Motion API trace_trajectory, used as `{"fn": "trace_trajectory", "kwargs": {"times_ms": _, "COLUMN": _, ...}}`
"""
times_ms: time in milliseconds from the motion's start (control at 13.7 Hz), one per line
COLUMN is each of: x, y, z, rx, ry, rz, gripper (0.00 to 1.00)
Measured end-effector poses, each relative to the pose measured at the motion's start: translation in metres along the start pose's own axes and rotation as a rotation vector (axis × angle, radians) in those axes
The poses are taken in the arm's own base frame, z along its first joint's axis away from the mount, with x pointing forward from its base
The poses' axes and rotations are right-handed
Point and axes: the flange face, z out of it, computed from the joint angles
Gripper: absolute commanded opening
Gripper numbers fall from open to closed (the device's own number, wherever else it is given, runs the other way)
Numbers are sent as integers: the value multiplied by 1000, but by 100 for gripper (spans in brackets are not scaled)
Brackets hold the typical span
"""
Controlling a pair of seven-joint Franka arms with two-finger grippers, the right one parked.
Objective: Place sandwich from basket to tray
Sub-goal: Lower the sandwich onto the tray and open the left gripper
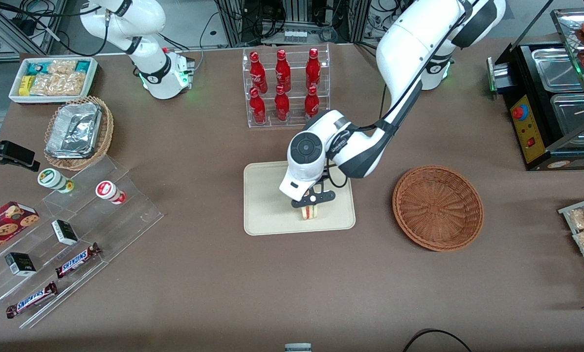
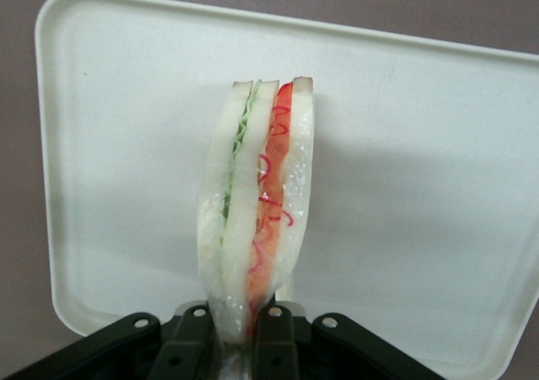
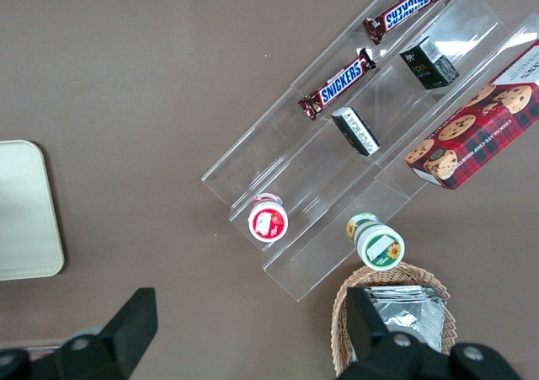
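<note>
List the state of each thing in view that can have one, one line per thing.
tool: over the tray, shut on the sandwich.
sandwich: gripped at one end, held on edge over the tray.
tray: flat on the table, nothing lying loose on it.
basket: upright, nothing in it.
red bottles: six, upright in their clear rack, capped.
foil container: sitting in the tan basket.

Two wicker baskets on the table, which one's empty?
The round reddish-brown woven wicker basket, beside the beige tray. The lighter tan wicker basket holds a foil container. The claw grips the sandwich over the tray.
</note>
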Motion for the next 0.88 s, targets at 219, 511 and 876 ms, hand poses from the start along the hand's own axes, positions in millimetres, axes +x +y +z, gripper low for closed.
{"fn": "trace_trajectory", "kwargs": {"times_ms": 219, "x": -6, "y": 11, "z": 14, "rx": 21, "ry": 17, "rz": -13, "gripper": 0}}
{"fn": "trace_trajectory", "kwargs": {"times_ms": 511, "x": -6, "y": 14, "z": 26, "rx": 34, "ry": 18, "rz": -30, "gripper": 62}}
{"fn": "trace_trajectory", "kwargs": {"times_ms": 876, "x": -3, "y": 16, "z": 19, "rx": 23, "ry": 28, "rz": -36, "gripper": 100}}
